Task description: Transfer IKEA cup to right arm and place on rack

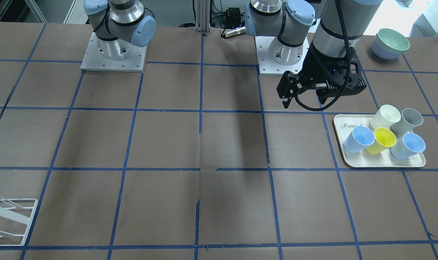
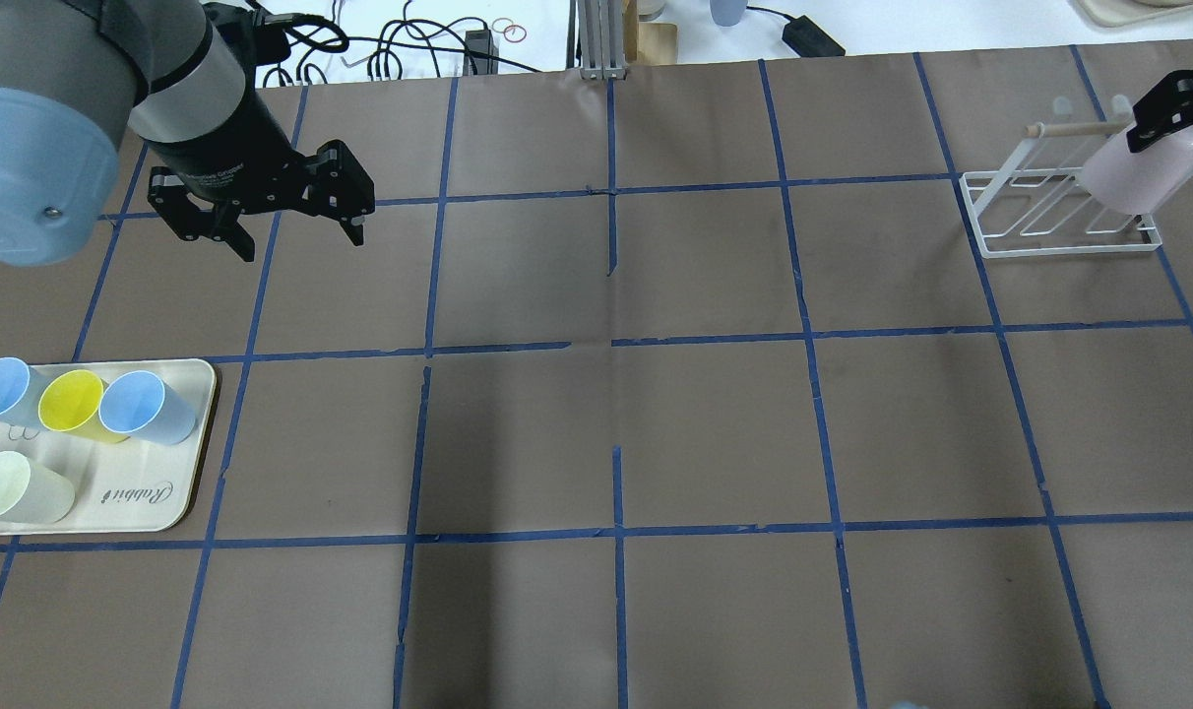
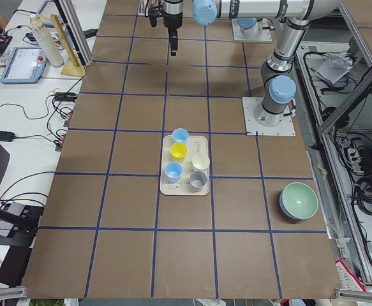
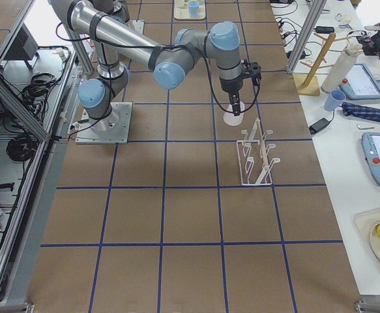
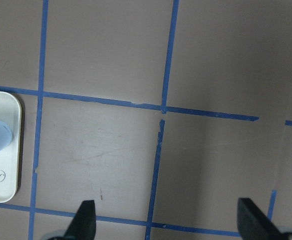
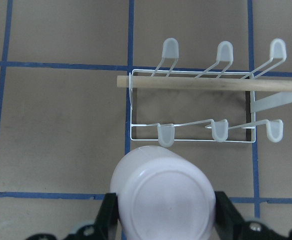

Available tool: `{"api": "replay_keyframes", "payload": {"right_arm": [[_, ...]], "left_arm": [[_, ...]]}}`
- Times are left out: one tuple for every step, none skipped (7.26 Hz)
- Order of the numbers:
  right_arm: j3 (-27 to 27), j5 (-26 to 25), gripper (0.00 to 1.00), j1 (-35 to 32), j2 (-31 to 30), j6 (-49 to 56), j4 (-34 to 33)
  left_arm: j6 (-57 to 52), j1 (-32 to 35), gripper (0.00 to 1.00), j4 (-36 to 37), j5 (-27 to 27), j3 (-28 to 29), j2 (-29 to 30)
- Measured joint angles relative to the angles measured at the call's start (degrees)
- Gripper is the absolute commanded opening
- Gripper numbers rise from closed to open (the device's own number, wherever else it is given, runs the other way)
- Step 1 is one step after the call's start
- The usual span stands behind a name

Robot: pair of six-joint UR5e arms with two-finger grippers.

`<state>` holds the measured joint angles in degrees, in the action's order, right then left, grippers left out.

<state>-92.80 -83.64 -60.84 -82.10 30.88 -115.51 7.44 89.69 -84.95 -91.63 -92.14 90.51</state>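
Observation:
The pale pink IKEA cup [image 6: 162, 197] is in my right gripper [image 6: 163, 222], which is shut on its sides. The cup's base faces the wrist camera. It hangs just in front of the white wire rack [image 6: 201, 107], near the capped peg at the end of one row; I cannot tell whether they touch. The overhead view shows cup [image 2: 1133, 177], right gripper [image 2: 1169, 113] and rack [image 2: 1049, 222] at the far right. My left gripper [image 2: 301, 241] is open and empty, above the table at the far left, apart from the cup.
A cream tray [image 2: 134, 502] at the left edge holds several pastel cups: blue [image 2: 144, 409], yellow [image 2: 73, 404], cream [image 2: 11, 487]. Stacked bowls [image 1: 390, 43] stand near the left arm's base. A wooden rod [image 6: 211, 84] lies across the rack's top.

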Motion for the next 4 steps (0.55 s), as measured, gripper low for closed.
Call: {"api": "replay_keyframes", "payload": {"right_arm": [[-0.01,-0.14,0.00,-0.06,1.05,0.06,-1.63],[-0.01,-0.14,0.00,-0.11,2.00,0.01,-2.89],[-0.01,-0.07,0.00,-0.13,2.81,-0.19,-3.81],[-0.02,0.05,0.00,-0.18,3.71,-0.39,-4.85]], "left_arm": [[0.21,0.09,1.00,-0.13,-0.12,0.08,0.13],[0.34,0.16,1.00,-0.18,-0.10,-0.05,0.08],[0.41,0.19,1.00,-0.21,-0.02,-0.18,-0.02],[0.45,0.22,1.00,-0.22,0.02,-0.26,-0.10]]}}
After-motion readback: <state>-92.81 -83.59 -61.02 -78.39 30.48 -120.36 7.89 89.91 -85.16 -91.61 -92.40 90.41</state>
